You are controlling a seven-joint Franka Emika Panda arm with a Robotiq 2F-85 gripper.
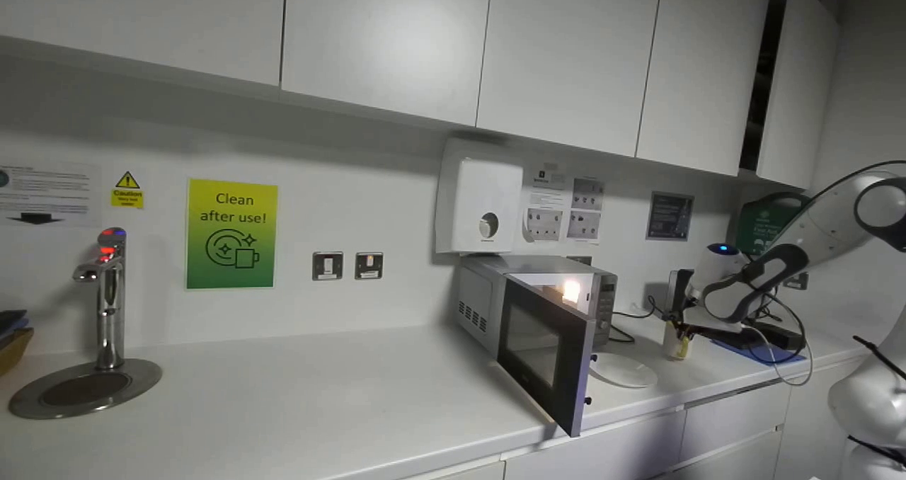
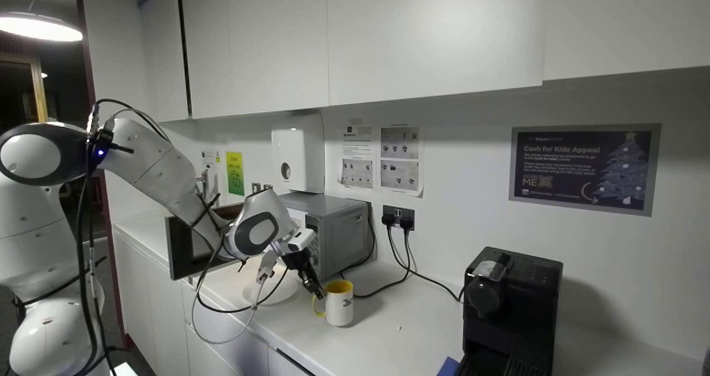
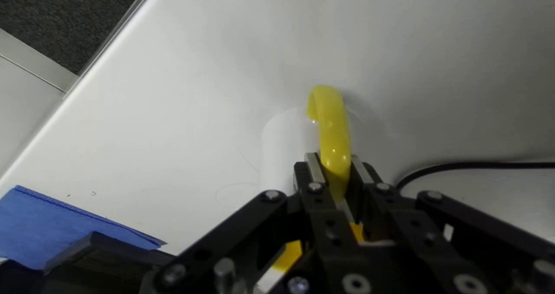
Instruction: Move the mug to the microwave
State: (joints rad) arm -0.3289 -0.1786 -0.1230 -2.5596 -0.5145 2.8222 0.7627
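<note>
- The mug [image 2: 339, 308] is held just above the desk [image 1: 283, 395], handle [image 3: 334, 133] toward the front edge [image 3: 89, 82].
- The end effector [image 3: 336, 168], nearly closed, pinches it; the body lies toward the back edge [image 1: 304, 340].
- The microwave [image 2: 341, 237] is by that edge, likely a lengthwise carry.

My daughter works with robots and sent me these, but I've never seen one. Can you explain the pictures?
The white machine is a robot arm, ending in a black gripper, its hand. Two pictures look on from outside; the wrist view looks past the gripper down at the counter. On that counter are a microwave with its door open, a round white plate and what looks like a coffee machine; just above the counter is a white mug, upright. The gripper is closed on the mug's yellow handle: that is what it holds.
</note>
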